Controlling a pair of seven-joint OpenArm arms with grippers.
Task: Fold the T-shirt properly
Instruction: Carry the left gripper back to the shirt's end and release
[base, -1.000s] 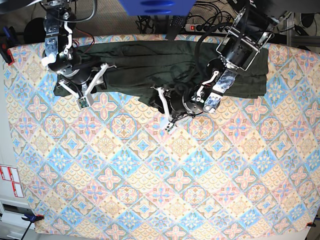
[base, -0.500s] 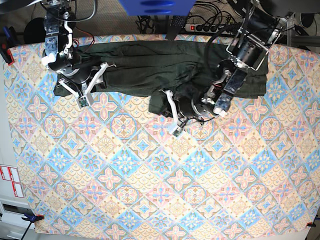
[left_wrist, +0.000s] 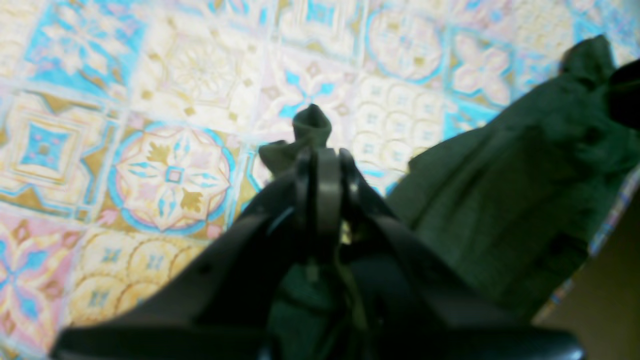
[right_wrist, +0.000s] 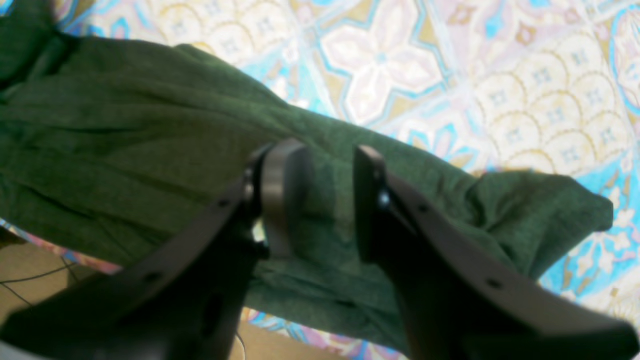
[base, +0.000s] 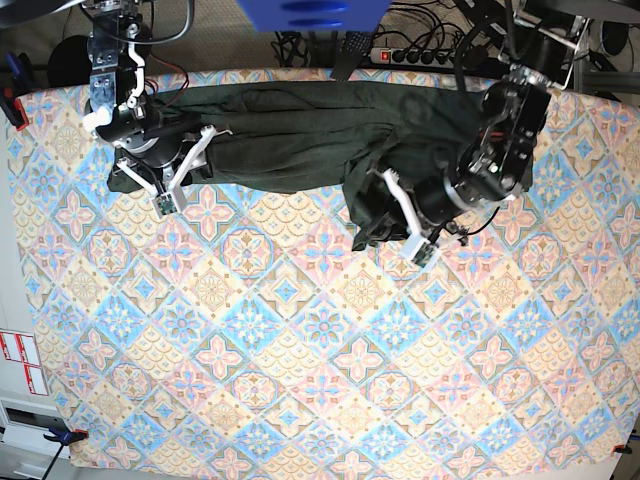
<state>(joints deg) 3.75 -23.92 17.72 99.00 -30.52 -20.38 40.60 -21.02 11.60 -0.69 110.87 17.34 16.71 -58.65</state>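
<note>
Tablecloth (base: 300, 380) with tile pattern, left tool (left_wrist: 320, 165) clamped on T-shirt (base: 290, 140), right tool (right_wrist: 320, 200) apart.

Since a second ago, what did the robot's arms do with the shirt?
The left gripper shut on a bunched fold of the shirt and dragged it toward the right side of the base view, pulling that part of the fabric along the cloth. The right gripper stayed open over the shirt's other end, and that end did not move.
</note>
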